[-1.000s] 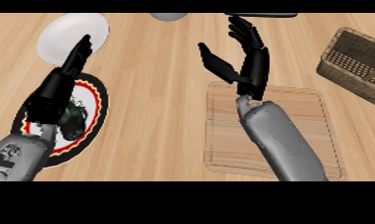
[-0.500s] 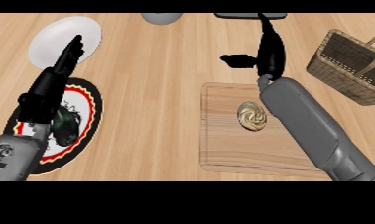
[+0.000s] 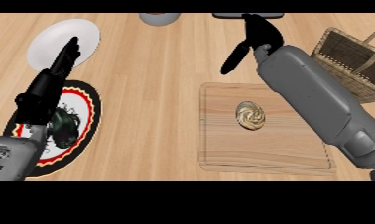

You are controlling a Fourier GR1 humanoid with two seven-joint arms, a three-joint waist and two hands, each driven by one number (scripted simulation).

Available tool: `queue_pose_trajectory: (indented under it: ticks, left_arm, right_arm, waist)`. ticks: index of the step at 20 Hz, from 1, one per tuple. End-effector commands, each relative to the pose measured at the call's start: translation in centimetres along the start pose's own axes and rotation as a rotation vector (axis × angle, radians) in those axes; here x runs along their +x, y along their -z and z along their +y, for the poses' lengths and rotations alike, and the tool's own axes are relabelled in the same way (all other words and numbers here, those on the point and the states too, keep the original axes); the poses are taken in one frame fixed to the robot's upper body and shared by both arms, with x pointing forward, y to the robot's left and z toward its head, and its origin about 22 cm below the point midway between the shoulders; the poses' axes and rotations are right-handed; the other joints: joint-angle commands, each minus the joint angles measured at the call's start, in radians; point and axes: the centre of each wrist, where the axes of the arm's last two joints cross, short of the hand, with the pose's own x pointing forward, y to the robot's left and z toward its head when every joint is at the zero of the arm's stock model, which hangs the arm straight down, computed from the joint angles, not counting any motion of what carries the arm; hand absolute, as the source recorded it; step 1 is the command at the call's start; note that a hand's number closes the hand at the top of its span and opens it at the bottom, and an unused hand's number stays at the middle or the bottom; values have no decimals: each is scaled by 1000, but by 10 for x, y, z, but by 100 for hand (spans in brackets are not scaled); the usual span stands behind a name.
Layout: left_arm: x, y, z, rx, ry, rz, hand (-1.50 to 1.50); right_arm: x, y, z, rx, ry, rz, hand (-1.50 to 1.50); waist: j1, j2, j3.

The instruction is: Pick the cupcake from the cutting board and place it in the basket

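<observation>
From the head view, the small swirl-topped tan cupcake sits mid-right of the frame on the pale wooden cutting board. The black right hand, fingers relaxed and holding nothing, hangs at upper centre-right, above the cupcake in the frame and past the board's far edge; its forearm lies closest. The brown wicker basket waits at the right edge. The left hand rests open at the left.

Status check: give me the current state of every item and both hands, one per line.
cupcake: on the cutting board, not held
cutting board: flat on the counter, carrying the cupcake
basket: at the right edge, nothing visible inside
right hand: open, beyond the board, holding nothing
left hand: open, over the patterned plate, holding nothing
patterned plate: lower left
white plate: upper left
</observation>
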Motion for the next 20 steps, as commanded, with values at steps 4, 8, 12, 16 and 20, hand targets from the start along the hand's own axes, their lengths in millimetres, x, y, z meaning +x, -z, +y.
queue_pose_trajectory:
  ticks: [4,8,12,16,20]
  left_arm:
    - [2,-12,-1,1,-10,-23,0]
    - [0,-12,11,12,-10,-14,0]
    - [16,-12,15,32,-5,-28,0]
    - [-18,-14,3,22,-8,-9,0]
    - [-6,-14,7,-1,-23,-19,0]
  right_arm:
    - [37,-40,-49,178,-185,140,-150]
    - [31,-49,-72,204,-185,166,-150]
    - [7,-42,-54,236,-171,179,-150]
    - [2,-49,-41,274,-214,187,-150]
    - [-13,-40,-14,326,-237,229,-150]
  waist:
    - [-14,8,9]
    - [-12,15,9]
    - [-1,20,10]
    - [-15,24,8]
    - [-2,26,9]
